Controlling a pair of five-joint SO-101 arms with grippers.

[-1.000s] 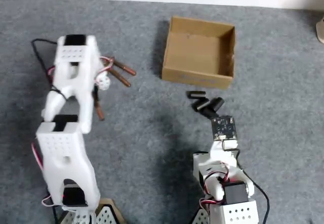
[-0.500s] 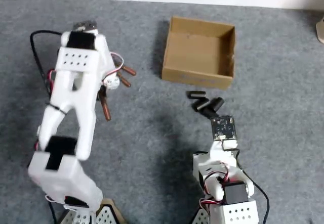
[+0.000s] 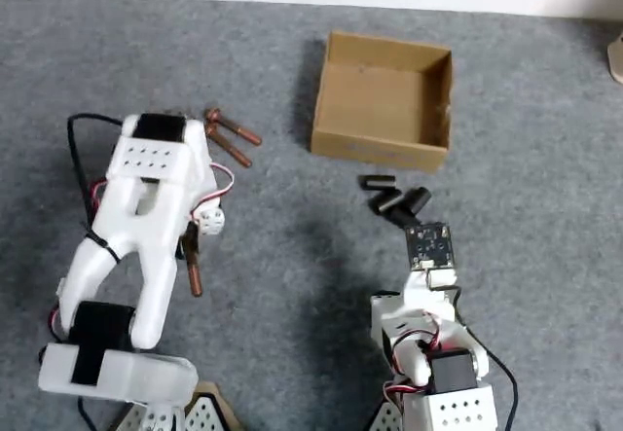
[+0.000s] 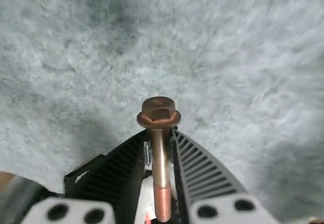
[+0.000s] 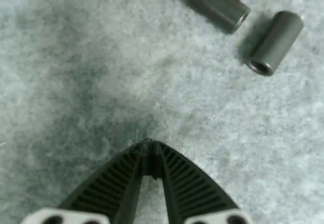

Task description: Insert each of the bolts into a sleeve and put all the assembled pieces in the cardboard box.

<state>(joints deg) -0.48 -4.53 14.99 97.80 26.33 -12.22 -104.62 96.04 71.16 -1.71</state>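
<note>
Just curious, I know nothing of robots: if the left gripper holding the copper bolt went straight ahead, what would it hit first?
Probably just bare grey carpet; the bolt juts past the fingers of the left gripper, so its head would touch first. Distance is unclear.

One copper bolt [image 4: 158, 138] sits in jaws; two bolts [image 3: 232, 138] and dark sleeves [image 3: 394, 197] lie near the cardboard box [image 3: 378, 149].

There are at least three bolts [image 3: 236, 129], at least three sleeves [image 3: 386, 200], one cardboard box [image 3: 380, 147] and two robot arms [image 3: 146, 207].
</note>
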